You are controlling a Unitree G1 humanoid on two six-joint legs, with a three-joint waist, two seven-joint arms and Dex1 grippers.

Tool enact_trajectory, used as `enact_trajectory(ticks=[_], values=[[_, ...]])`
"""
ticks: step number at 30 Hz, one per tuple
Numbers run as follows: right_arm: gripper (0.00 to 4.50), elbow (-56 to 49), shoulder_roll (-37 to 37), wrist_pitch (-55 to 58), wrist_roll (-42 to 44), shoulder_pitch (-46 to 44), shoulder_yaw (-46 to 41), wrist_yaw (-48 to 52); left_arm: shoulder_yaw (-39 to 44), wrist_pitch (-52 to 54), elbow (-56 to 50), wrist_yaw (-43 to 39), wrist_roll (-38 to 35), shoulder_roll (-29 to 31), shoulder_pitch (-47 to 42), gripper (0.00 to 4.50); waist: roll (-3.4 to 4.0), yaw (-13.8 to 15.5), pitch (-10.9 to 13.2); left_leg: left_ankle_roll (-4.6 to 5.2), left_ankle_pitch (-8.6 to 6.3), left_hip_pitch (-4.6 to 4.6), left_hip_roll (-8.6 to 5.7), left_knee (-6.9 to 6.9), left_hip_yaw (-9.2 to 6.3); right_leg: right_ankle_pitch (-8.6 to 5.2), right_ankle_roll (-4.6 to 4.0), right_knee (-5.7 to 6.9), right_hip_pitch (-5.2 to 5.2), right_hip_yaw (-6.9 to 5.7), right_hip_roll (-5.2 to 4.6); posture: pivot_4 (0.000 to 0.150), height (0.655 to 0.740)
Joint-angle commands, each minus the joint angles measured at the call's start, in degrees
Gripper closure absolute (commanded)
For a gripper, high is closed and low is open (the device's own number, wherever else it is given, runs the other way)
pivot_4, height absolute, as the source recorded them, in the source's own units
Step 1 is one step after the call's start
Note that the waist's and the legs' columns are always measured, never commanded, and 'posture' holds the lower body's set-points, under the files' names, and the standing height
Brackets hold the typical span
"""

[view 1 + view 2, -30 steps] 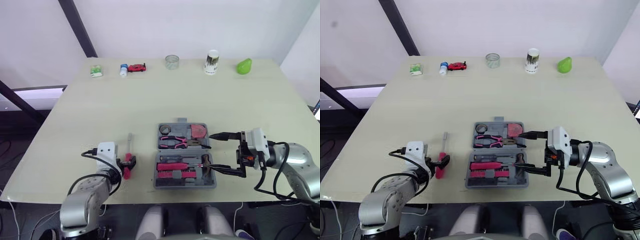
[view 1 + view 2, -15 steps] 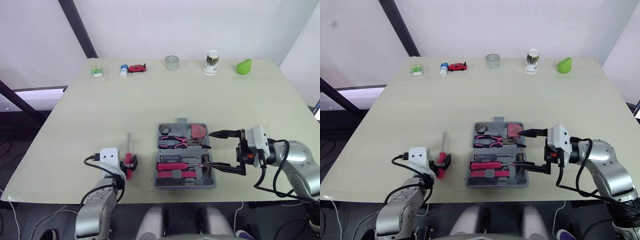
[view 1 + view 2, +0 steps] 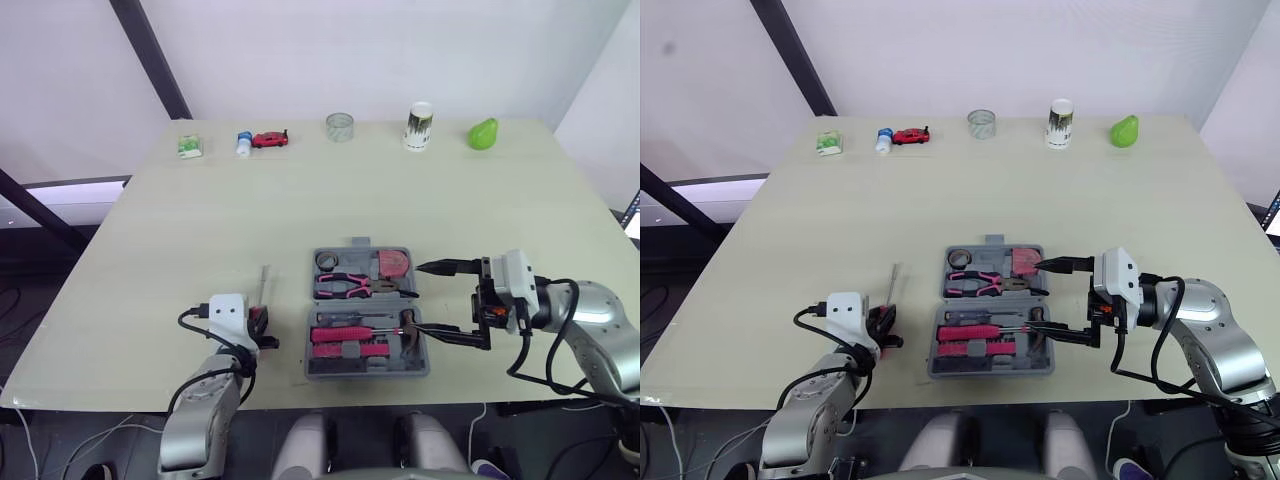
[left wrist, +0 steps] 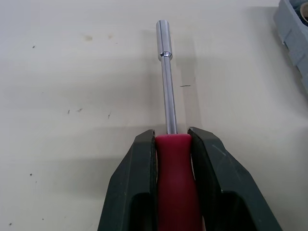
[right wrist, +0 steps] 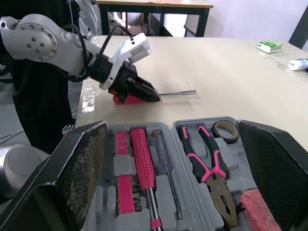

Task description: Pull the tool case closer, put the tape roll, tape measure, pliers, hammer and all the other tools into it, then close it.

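Grey moulded plastic forms the tool case, which lies open and flat on the table, close to the front edge and slightly right of centre. Both halves face up, hinged across the middle.

Contents of the far half:
- a small dark tape roll in the left corner;
- a red tape measure in the right corner;
- pliers with pink-and-black handles, lying across the half just behind the hinge.

The near half holds a pink-handled hammer and further pink-handled pieces seated in shaped recesses.

One tool is outside the case: a nut driver with a red handle and a bare metal shaft ending in a socket tip. It lies flat on the table just left of the case, near the front edge, with the shaft pointing toward the far edge.

The left gripper is clamped on the red handle, one black finger on each side, at the end where the shaft enters.

The right gripper is at the right side of the case with its fingers spread wide apart, holding nothing. One finger reaches over the far half and the other over the near half.

Along the far edge stand a red toy car, a paper cup and a green pear-shaped object, well apart from the case.
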Motion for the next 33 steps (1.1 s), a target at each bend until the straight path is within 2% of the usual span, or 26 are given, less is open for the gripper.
enact_trajectory(ticks=[1,6,10,14,18,21,27,33], values=[[0.00,-0.7,0.3,-1.0,0.3,-0.8,-0.3,0.3,1.4,-0.2,2.3,0.1,0.8,1.3,1.1,3.94,0.01,0.0,0.0,0.00,0.00,0.00,0.00,0.00,0.00,0.00,0.00,0.00,0.00,0.00,0.00,0.150,0.7400],[0.00,-0.2,0.4,-1.5,0.1,-0.9,-0.3,0.4,1.4,-1.1,0.8,-3.0,-0.1,3.6,1.4,3.94,-0.01,-0.3,0.0,0.00,0.00,0.00,0.01,0.00,0.00,0.00,0.00,0.00,0.00,0.00,0.01,0.150,0.7400],[0.00,-0.1,0.6,-1.8,0.0,-0.7,-0.3,0.4,2.6,0.5,-2.2,-10.1,-2.6,10.8,0.9,3.94,-0.07,-0.9,0.0,0.00,0.00,-0.03,0.03,-0.02,-0.03,-0.01,-0.01,0.00,-0.02,-0.02,0.03,0.150,0.7400],[0.00,0.4,0.8,-2.2,-0.1,-0.7,-0.2,0.8,5.0,0.0,-5.3,-26.7,-8.2,25.6,0.2,3.94,-0.26,-0.9,0.2,-0.01,0.00,-0.09,0.05,-0.02,-0.08,-0.01,-0.02,-0.03,-0.04,-0.10,0.02,0.150,0.7400],[0.00,1.3,0.8,-2.8,-0.3,-0.7,-0.4,1.5,4.9,0.8,-5.3,-36.9,-11.9,35.3,-1.6,3.94,-0.27,-0.6,0.2,-0.01,0.00,-0.14,0.02,-0.02,-0.04,-0.01,-0.01,-0.21,-0.03,-0.12,-0.08,0.150,0.7400],[0.00,1.7,0.9,-3.3,-0.8,-0.8,-0.4,1.7,1.3,-0.2,-6.3,-44.4,-12.4,41.9,-4.0,3.94,-0.28,-0.6,0.2,-0.01,0.00,-0.18,0.01,-0.02,0.00,0.00,0.00,-0.28,-0.03,-0.10,-0.09,0.150,0.7400],[0.00,0.5,1.2,-3.5,-1.4,0.2,-0.8,0.0,-10.1,3.2,-9.6,-49.2,-10.6,45.8,-15.1,3.94,-0.28,-0.4,0.2,-0.01,0.00,-0.22,0.02,-0.05,-0.02,0.00,0.00,-0.26,-0.06,-0.13,-0.02,0.150,0.7400],[0.00,-1.2,0.6,-3.6,-1.6,2.7,-2.3,-1.9,-21.2,15.6,-12.9,-51.8,-13.5,44.7,-28.3,3.94,-0.33,-0.5,0.2,0.00,0.00,-0.25,-0.01,-0.03,0.00,0.00,0.02,-0.25,-0.07,-0.06,0.08,0.150,0.7400]])
